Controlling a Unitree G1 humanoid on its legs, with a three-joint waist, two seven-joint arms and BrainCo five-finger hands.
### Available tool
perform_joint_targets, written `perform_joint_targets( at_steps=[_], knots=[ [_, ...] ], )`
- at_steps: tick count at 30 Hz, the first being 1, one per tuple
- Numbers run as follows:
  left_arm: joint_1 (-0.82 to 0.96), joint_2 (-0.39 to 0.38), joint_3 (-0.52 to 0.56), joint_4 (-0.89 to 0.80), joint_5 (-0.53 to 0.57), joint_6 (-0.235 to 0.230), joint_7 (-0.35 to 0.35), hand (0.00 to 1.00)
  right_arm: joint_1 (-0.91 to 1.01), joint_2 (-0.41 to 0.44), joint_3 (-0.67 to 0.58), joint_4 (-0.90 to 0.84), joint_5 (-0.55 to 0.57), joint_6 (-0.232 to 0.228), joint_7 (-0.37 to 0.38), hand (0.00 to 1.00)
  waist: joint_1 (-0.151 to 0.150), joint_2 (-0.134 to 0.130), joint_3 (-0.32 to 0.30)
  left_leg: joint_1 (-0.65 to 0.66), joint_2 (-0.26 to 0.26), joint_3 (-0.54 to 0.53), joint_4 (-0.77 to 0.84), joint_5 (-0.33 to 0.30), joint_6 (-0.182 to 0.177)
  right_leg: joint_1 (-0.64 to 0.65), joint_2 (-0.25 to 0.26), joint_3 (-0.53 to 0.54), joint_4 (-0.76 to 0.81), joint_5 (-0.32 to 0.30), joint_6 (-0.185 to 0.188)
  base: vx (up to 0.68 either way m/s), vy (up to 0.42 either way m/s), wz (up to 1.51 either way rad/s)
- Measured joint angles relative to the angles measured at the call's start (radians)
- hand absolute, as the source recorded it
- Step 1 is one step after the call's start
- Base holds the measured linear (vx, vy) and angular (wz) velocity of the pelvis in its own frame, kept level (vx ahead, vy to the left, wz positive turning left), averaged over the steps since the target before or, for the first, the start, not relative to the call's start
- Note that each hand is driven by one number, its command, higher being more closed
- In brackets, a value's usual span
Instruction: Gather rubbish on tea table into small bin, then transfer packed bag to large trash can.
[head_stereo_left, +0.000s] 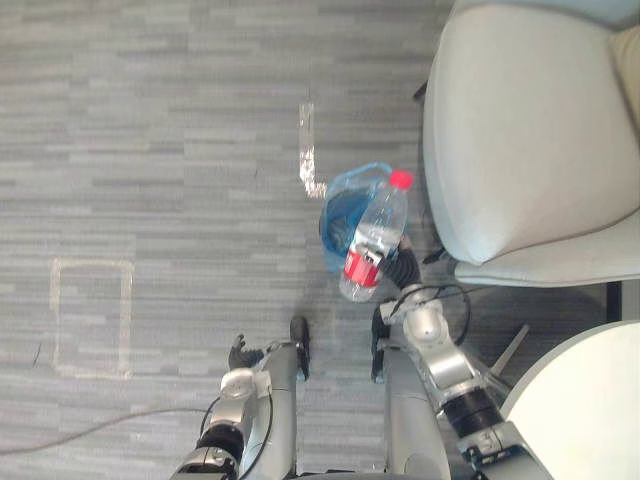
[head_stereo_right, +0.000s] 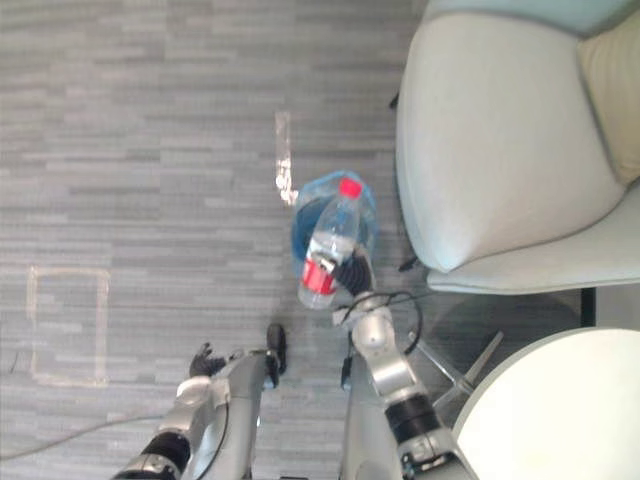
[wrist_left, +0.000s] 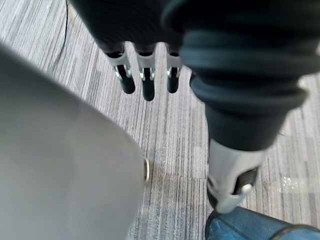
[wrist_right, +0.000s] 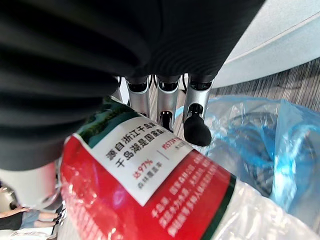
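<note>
The right hand (head_stereo_left: 403, 268) has its fingers curled round a red-capped water bottle (head_stereo_left: 376, 232), the blue-bagged small bin (head_stereo_left: 338, 212) just past its fingertips, while the left hand (head_stereo_left: 240, 353) hangs loosely spread.

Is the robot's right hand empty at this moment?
No, the right hand has its fingers curled round a clear plastic bottle with a red cap, held over the blue-bagged small bin.

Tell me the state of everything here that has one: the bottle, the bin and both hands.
Water bottle: red cap on, gripped at the labelled end, over the bin.
Small bin: on the floor, lined with a blue bag, mouth open.
Right hand: shut on the water bottle.
Left hand: open, holding nothing.
</note>
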Motion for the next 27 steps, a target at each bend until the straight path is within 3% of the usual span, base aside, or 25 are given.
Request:
perform_joint_targets(
  at_steps=[2,7,11,17,20,21,27],
  knots=[
    [-0.050,-0.010,0.007,-0.035,-0.022,-0.011,0.018,0.00,-0.097,-0.036,-0.028,-0.026,0.001,0.005,-0.040,1.00,-0.002,0.003,0.008,-0.132,0.001,-0.020,0.046,0.005,-0.002,-0.120,0.000,-0.010,0.039,0.002,-0.003,-0.09,0.004,0.17],
    [-0.139,-0.010,0.020,-0.105,-0.044,-0.029,0.024,0.00,-0.333,-0.083,-0.087,0.015,0.046,0.009,-0.108,1.00,0.004,0.006,0.081,-0.283,0.005,-0.039,0.142,0.006,-0.005,-0.268,-0.003,-0.014,0.152,-0.016,-0.008,-0.04,0.011,0.16],
    [-0.165,0.003,0.036,-0.176,-0.078,-0.054,0.025,0.00,-0.486,-0.102,-0.105,0.080,0.070,0.009,-0.141,1.00,0.016,0.007,0.094,-0.399,0.005,-0.053,0.194,0.006,-0.007,-0.384,-0.005,-0.012,0.228,-0.044,-0.008,-0.05,-0.002,0.19],
    [-0.164,0.010,0.034,-0.225,-0.082,-0.059,0.024,0.00,-0.555,-0.131,-0.135,0.160,0.095,0.009,-0.185,1.00,0.046,0.009,0.096,-0.469,0.004,-0.060,0.208,0.020,-0.019,-0.457,-0.006,-0.012,0.260,-0.046,-0.008,-0.03,-0.002,0.08],
    [-0.164,0.023,0.023,-0.228,-0.097,-0.068,0.024,0.00,-0.591,-0.142,-0.154,0.207,0.116,0.009,-0.194,1.00,0.048,0.009,0.096,-0.489,0.002,-0.073,0.206,0.028,-0.027,-0.475,-0.007,-0.023,0.265,-0.047,-0.011,0.01,-0.001,0.09],
    [-0.164,0.030,0.014,-0.228,-0.100,-0.076,0.024,0.00,-0.606,-0.145,-0.164,0.227,0.116,0.009,-0.196,0.00,0.049,0.009,0.096,-0.494,0.002,-0.075,0.206,0.030,-0.029,-0.482,-0.007,-0.024,0.271,-0.048,-0.013,0.02,-0.005,0.07],
    [-0.163,0.039,-0.002,-0.245,-0.100,-0.079,0.024,0.00,-0.638,-0.147,-0.182,0.267,0.116,0.009,-0.198,0.00,0.049,0.010,0.096,-0.513,0.005,-0.076,0.203,0.035,-0.038,-0.513,-0.007,-0.026,0.287,-0.056,-0.025,0.00,-0.002,0.02]
  ],
)
